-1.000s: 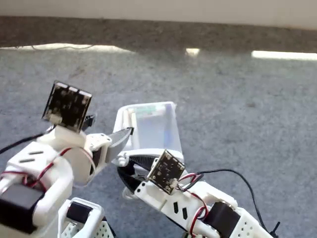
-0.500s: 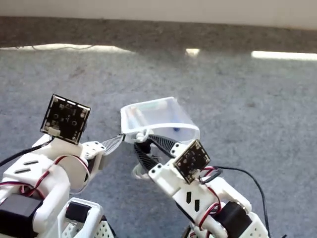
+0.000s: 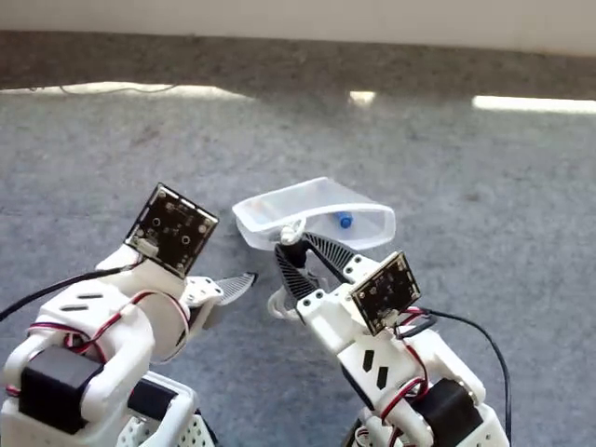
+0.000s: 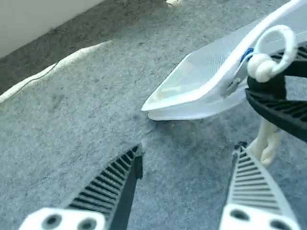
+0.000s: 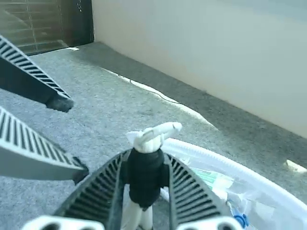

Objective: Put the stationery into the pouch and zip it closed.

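Note:
A translucent white pouch point(image 3: 321, 207) lies on the grey carpet, tilted up on one side, with a blue-tipped item point(image 3: 344, 221) showing through it. My right gripper point(image 3: 291, 250) is at the pouch's near edge, shut on the zipper pull point(image 5: 144, 173), a black tab with a white cord. In the right wrist view the pouch point(image 5: 249, 191) holds a green item point(image 5: 207, 178) and a blue one point(image 5: 240, 220). My left gripper point(image 4: 189, 151) hangs open a short way from the pouch's corner point(image 4: 158, 108), touching nothing. Its fingers point(image 5: 33, 153) appear in the right wrist view.
Grey carpet point(image 3: 484, 186) spreads on all sides of the pouch. A pale wall point(image 3: 372, 19) runs along the far edge, with a thin cable point(image 3: 112, 88) lying at its foot. Both arm bases crowd the near side.
The left gripper stayed open and came down a little. The right gripper moved away and to the right with the zipper pull, and the pouch turned and tilted with it.

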